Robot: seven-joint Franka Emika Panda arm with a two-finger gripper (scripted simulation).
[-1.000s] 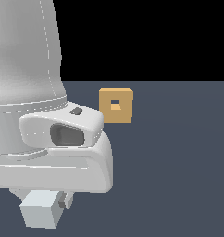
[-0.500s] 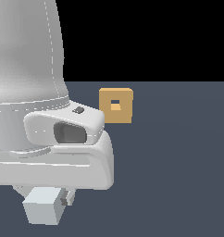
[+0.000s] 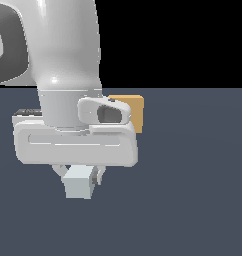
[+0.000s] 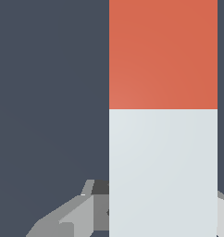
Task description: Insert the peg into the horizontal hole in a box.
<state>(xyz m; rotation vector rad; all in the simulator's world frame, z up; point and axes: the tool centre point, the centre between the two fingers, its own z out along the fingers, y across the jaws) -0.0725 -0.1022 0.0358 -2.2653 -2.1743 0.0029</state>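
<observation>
My gripper [image 3: 79, 172] is shut on the peg [image 3: 78, 183], whose pale square end faces the exterior view below the white hand. In the wrist view the peg [image 4: 163, 115] is a wide bar, pale grey-white near the gripper [image 4: 162, 222] and red-orange at its far part. A grey finger [image 4: 72, 217] shows beside it. The tan box [image 3: 135, 112] stands behind the hand, towards the exterior view's right; only its edge strip shows. The hand hides the hole.
The arm's big white body [image 3: 63, 60] fills the exterior view's left and upper part. The dark blue-grey floor [image 3: 193, 190] stretches to the exterior view's right and front.
The hand has risen and shifted towards the exterior view's right with the peg in it. It now covers most of the box's face, hole included.
</observation>
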